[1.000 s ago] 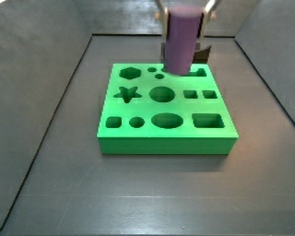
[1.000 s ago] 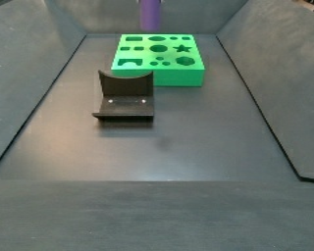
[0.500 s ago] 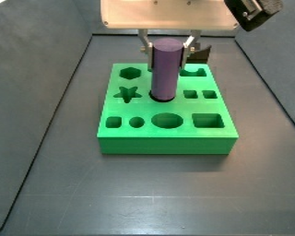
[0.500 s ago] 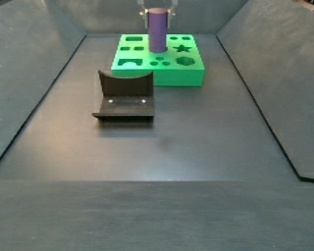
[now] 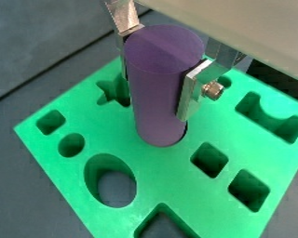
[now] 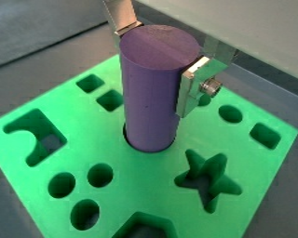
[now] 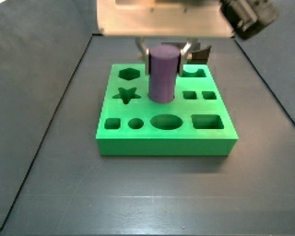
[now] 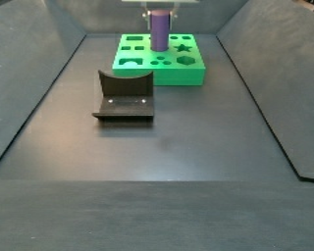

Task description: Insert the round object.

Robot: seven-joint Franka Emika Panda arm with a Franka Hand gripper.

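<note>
The round object, a tall purple cylinder (image 5: 158,84), stands upright with its lower end in the round hole of the green block (image 5: 170,181). It shows the same way in the wrist view (image 6: 155,93) and in both side views (image 7: 164,69) (image 8: 159,29). My gripper (image 5: 159,67) is over the middle of the block, with its silver fingers (image 6: 196,84) closed on the peg's upper part, one on each side. The gripper also shows in a side view (image 7: 166,51).
The green block (image 7: 162,138) has several other shaped holes: star, hexagon, oval, squares and small circles. The dark L-shaped fixture (image 8: 125,95) stands on the floor beside the block (image 8: 160,76). Sloping grey walls ring the dark floor.
The gripper has come down with the purple cylinder. The peg was above the block one second ago; its lower end now sits in the round hole.
</note>
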